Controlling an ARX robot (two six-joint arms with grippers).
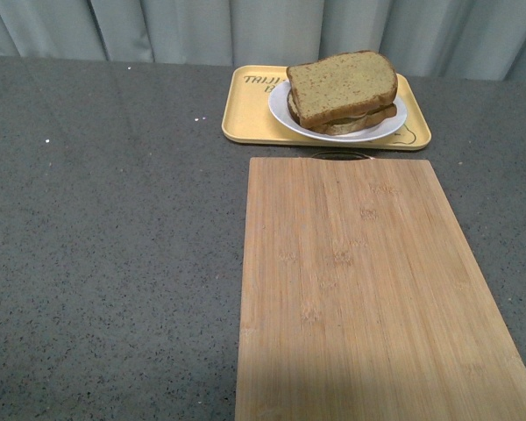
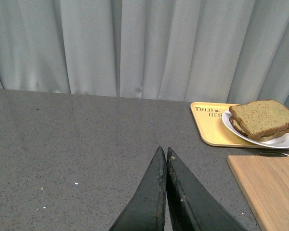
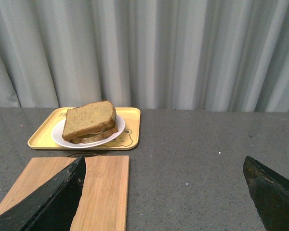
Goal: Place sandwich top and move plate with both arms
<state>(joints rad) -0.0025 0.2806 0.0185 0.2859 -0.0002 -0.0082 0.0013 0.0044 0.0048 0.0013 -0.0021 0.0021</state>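
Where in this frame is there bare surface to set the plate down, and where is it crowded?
The cutting board is bare, as is the grey table to its left. The crowded spot is the yellow tray behind the board: the plate with the sandwich top fills most of it.

Sandwich top [image 1: 342, 85] sits on the lower slice, stack on plate [image 1: 381, 132], plate on tray [image 1: 245, 114] at the counter's [image 1: 114, 246] far edge by the curtain [image 1: 245, 26]. Cutting board [image 1: 368, 289] lies just in front of the tray, right of centre.
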